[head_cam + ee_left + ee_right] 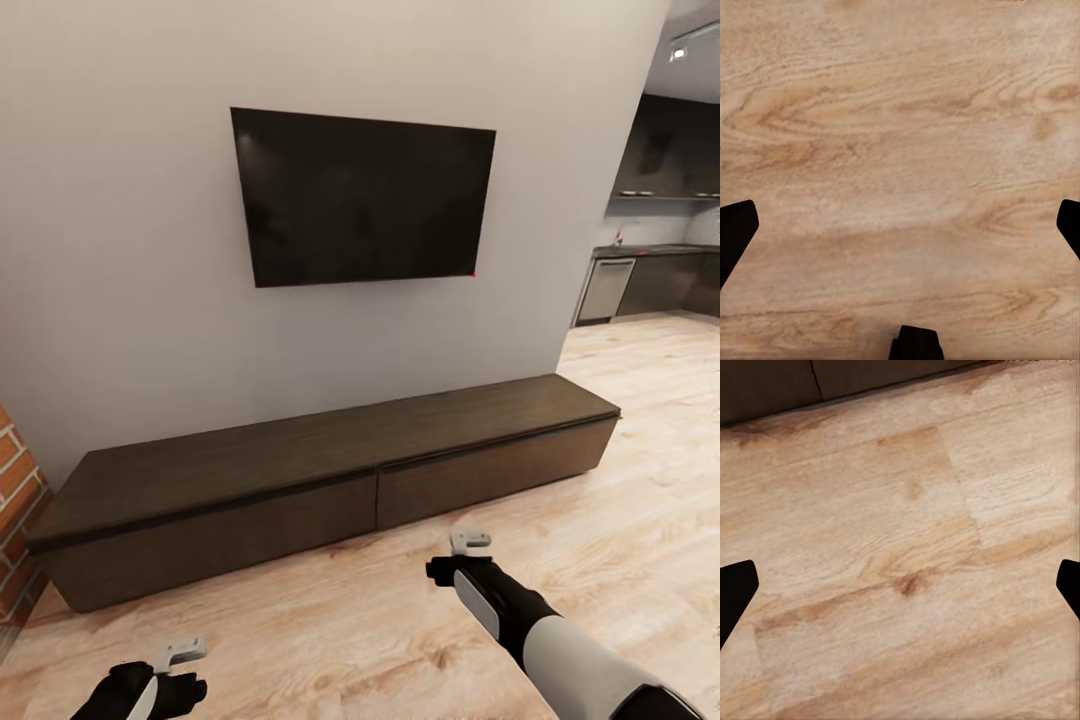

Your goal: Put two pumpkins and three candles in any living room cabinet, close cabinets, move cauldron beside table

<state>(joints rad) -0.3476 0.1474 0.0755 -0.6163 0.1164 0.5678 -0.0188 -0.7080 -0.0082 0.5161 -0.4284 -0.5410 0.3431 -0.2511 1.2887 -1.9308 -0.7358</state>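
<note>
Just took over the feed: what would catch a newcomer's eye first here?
The big black TV on the pale wall, dead ahead. Below it, the long low dark-brown cabinet runs along the wall, both fronts shut, top bare. Nearer, the left tool and right tool hang open over light wood floor.

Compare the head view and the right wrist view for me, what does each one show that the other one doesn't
Head view alone: the wall-mounted TV, the cabinet's flat top and its two closed fronts, a brick edge on the left, the kitchen beyond on the right, and both arms, with the left gripper and right gripper held over the floor.

Right wrist view alone: a close look at the plank grain under that gripper, its dark fingertips spread wide with nothing between them.

Both: the light wooden floor and the cabinet's dark base.
</note>
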